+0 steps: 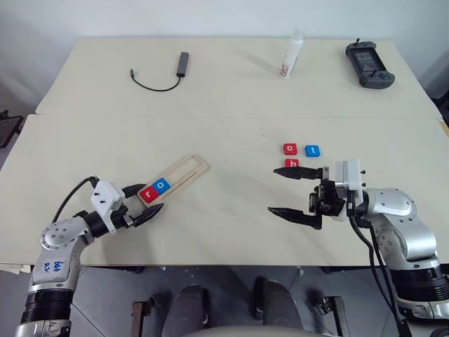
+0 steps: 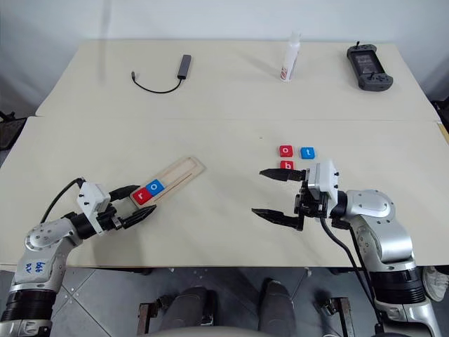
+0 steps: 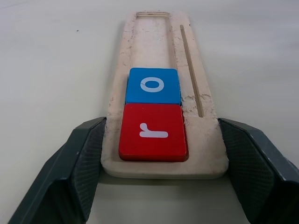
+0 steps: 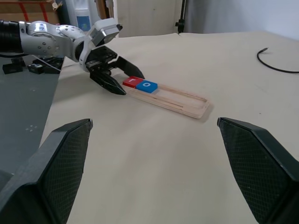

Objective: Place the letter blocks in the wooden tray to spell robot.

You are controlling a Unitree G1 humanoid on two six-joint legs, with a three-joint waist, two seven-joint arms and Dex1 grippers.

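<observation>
Straddling the near end of the tray [image 3: 208, 154], the left gripper [image 1: 144, 203] has its two fingers apart, one on each side of the wood. One finger [image 3: 86, 163] sits right against the tray's edge, and the other [image 3: 252, 163] is just beside the opposite edge; I cannot tell whether they press on it. The tray lies at a slant on the table [image 1: 231, 91], its far end pointing away and toward the robot's right. In its slot sit two blocks, touching: a red r [image 3: 153, 132] at the end nearest the gripper and a blue o [image 3: 153, 85] next to it. The rest of the slot [image 3: 152, 42] is bare wood.

Over on the robot's right, three more blocks lie loose on the table: a red o [image 1: 290, 149], a blue t [image 1: 312, 150] just beside it, and a red b [image 1: 292, 163] in front of the red o. The right gripper [image 1: 293, 191] hangs above the table with its fingers spread wide and nothing between them. One fingertip [image 1: 280, 172] looks close to the red b, though it is well above the block and not touching it.

At the far side of the table lie a cable with a dark adapter [image 1: 183, 63], a white bottle [image 1: 292, 56] and a black controller [image 1: 369, 64].
</observation>
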